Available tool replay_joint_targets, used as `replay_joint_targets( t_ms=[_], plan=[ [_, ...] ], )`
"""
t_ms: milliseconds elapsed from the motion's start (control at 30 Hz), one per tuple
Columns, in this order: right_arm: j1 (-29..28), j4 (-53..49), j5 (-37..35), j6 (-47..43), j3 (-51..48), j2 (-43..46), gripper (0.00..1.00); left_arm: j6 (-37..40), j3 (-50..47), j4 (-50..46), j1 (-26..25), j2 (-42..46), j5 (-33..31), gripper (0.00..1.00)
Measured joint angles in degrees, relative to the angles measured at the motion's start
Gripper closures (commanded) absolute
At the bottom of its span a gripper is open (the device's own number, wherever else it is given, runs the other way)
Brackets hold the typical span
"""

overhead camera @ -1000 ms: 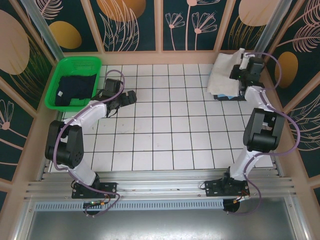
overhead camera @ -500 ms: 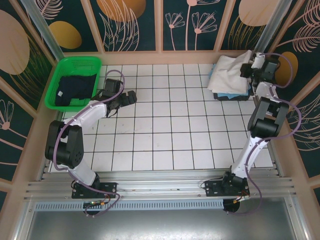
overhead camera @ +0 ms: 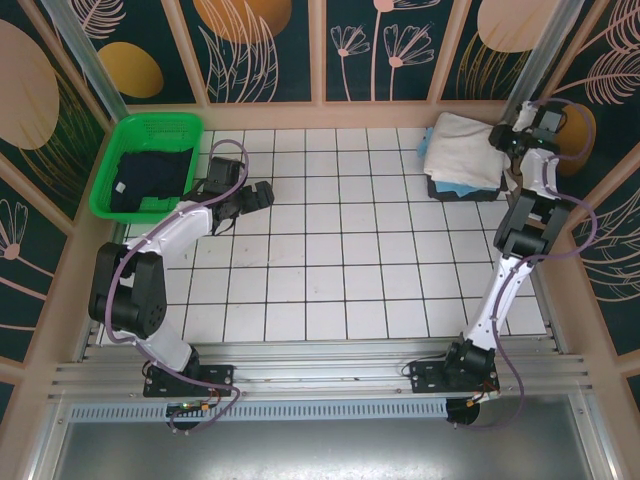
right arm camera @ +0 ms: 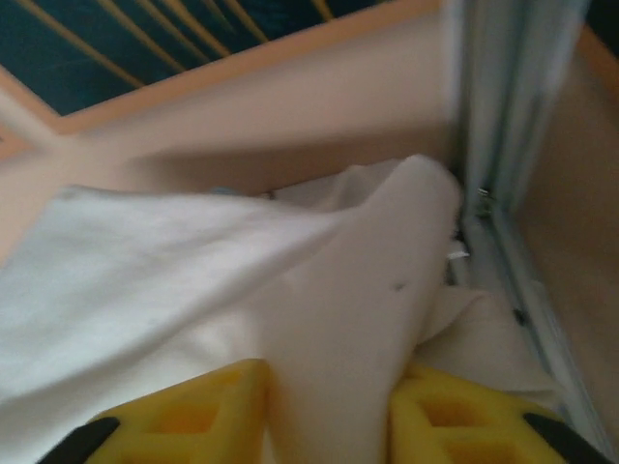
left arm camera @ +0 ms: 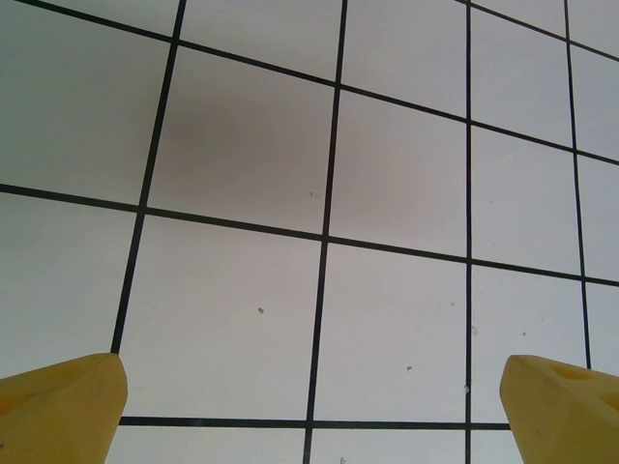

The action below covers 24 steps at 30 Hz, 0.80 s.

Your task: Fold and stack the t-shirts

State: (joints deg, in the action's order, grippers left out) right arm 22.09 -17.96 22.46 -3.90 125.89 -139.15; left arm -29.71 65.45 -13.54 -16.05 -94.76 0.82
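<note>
The cream-white t-shirt (overhead camera: 458,142) lies folded on top of a stack at the far right, over a light blue t-shirt (overhead camera: 458,187) and a dark one (overhead camera: 436,187) at the stack's near edge. My right gripper (overhead camera: 502,137) is at the stack's far-right corner. In the right wrist view its yellow fingers (right arm camera: 203,411) stand apart, and a fold of the cream shirt (right arm camera: 193,261) lies between them at my right gripper (right arm camera: 329,411). A dark navy t-shirt (overhead camera: 150,180) lies in the green basket (overhead camera: 150,122). My left gripper (overhead camera: 262,193) hovers open over bare tiles, fingertips (left arm camera: 77,391) wide apart.
The wooden back wall (right arm camera: 290,106) and a metal corner post (right arm camera: 513,116) stand close behind the right gripper. White tiles (left arm camera: 387,193) lie under the left gripper. The basket sits at the far left corner.
The right arm has carried the cream shirt back toward the far right corner and laid it flatter on the stack. Its jaws have parted. The left arm has not moved.
</note>
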Motion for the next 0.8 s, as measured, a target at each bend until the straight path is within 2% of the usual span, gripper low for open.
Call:
replay_joint_targets(
  t_ms=[133, 233, 433, 633, 733, 800],
  plan=[
    [0.0, -3.7, -6.8, 2.5, -0.1, 0.8, 0.42, -0.1, 0.0, 0.0, 0.0, 0.0, 0.4, 0.01],
    [-0.3, -4.6, -12.2, 4.8, -3.2, 3.8, 0.38, -0.1, -0.1, 0.0, 0.0, 0.0, 0.5, 0.01],
    [-2.8, -2.6, -22.5, 9.2, -12.1, 12.5, 0.35, -0.1, -1.5, 0.9, 0.0, 0.0, 1.2, 0.01],
    [-9.7, 3.7, -33.1, 10.3, -20.0, 15.9, 0.34, 0.4, -1.9, 1.0, 0.0, 0.0, 1.7, 0.01],
    [-12.9, 3.4, -34.3, 10.4, -19.3, 14.7, 0.34, 0.9, -2.1, 1.2, 0.0, 0.0, 1.8, 0.01],
    [-13.7, 2.3, -34.3, 10.5, -15.0, 11.9, 0.34, 1.0, -2.2, 1.5, 0.0, 0.0, 2.1, 0.01]
  ],
)
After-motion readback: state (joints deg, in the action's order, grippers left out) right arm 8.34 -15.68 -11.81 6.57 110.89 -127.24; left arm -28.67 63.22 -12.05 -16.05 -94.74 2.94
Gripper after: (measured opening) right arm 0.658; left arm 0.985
